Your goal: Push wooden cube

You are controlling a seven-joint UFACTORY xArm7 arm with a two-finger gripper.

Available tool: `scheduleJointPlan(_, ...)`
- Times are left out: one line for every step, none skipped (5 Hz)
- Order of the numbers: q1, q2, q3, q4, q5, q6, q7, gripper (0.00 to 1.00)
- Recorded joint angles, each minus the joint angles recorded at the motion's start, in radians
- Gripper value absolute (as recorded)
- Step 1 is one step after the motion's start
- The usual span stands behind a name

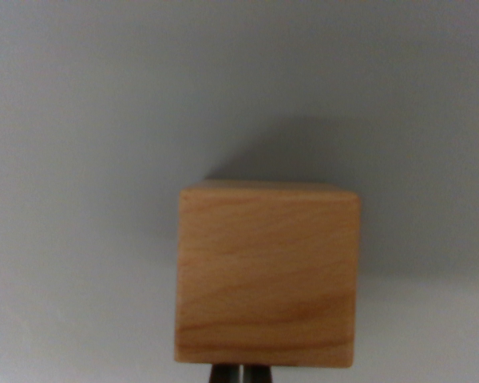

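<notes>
One wooden cube [267,275] sits square to my wrist view (no long axis). Gripper [241,374] fingertips look pressed together at its near edge.

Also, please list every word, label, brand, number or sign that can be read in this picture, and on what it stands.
None: no text can be read in the wrist view.
wooden cube: only wood grain, no print or mark.
grey surface: plain.
gripper: only the dark finger tips show, unmarked.

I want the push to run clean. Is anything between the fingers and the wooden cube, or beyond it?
Nothing visible. The dark fingers sit right at the wooden cube's near face, and beyond it lies only bare grey surface.
</notes>
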Motion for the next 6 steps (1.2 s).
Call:
scheduleJointPlan(0.0000, 0.028, 0.000, 0.046, -0.0005, 0.018, 0.000, 1.00)
scheduleJointPlan(0.0000, 0.028, 0.000, 0.046, -0.0005, 0.018, 0.000, 1.00)
scheduleJointPlan(0.0001, 0.055, 0.000, 0.090, -0.0011, 0.035, 0.001, 1.00)
scheduleJointPlan(0.0001, 0.055, 0.000, 0.090, -0.0011, 0.035, 0.001, 1.00)
scheduleJointPlan(0.0001, 0.084, -0.001, 0.138, -0.0017, 0.054, 0.001, 1.00)
scheduleJointPlan(0.0001, 0.084, -0.001, 0.138, -0.0017, 0.054, 0.001, 1.00)
